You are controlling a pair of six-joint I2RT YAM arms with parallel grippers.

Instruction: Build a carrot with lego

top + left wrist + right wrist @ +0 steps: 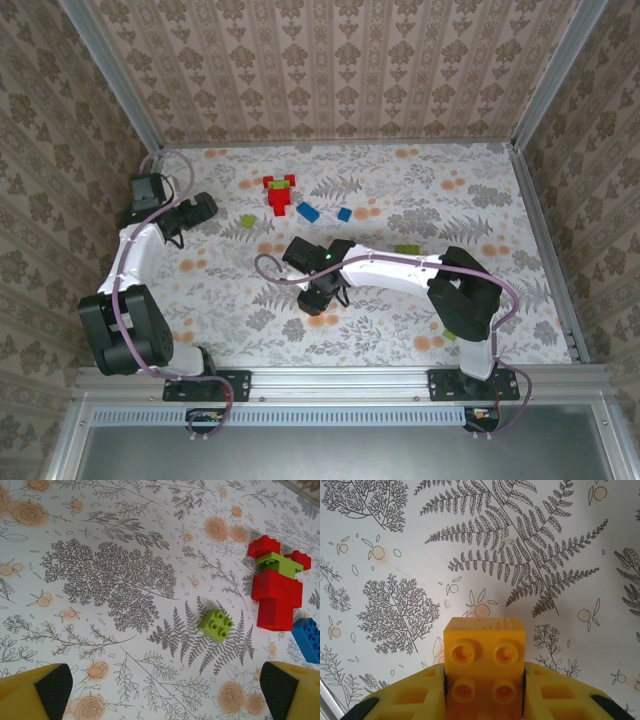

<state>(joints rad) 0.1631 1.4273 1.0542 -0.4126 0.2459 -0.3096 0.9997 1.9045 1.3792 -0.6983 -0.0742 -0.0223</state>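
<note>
Two risks: the right gripper (pixel 484 695), clamped on an orange brick (pixel 485 647) at the middle, may tilt or drop it on the way far-left to the red stack (pixel 281 194). The left gripper (pixel 167 687), jaws wide near that stack, could knock the small green brick (pixel 215 624).

Robot test cell, lab-type setup, not a home. The tabletop (pixel 230 300) is boxed in by alu frame rails (pixel 340 378) and corner posts, w/ wall panels (pixel 340 70) papered in damask print as a backdrop. Floral sheet covers the tabletop. Left arm (pixel 135 262) & right arm (pixel 395 268) are bolted to the near rail.
</note>
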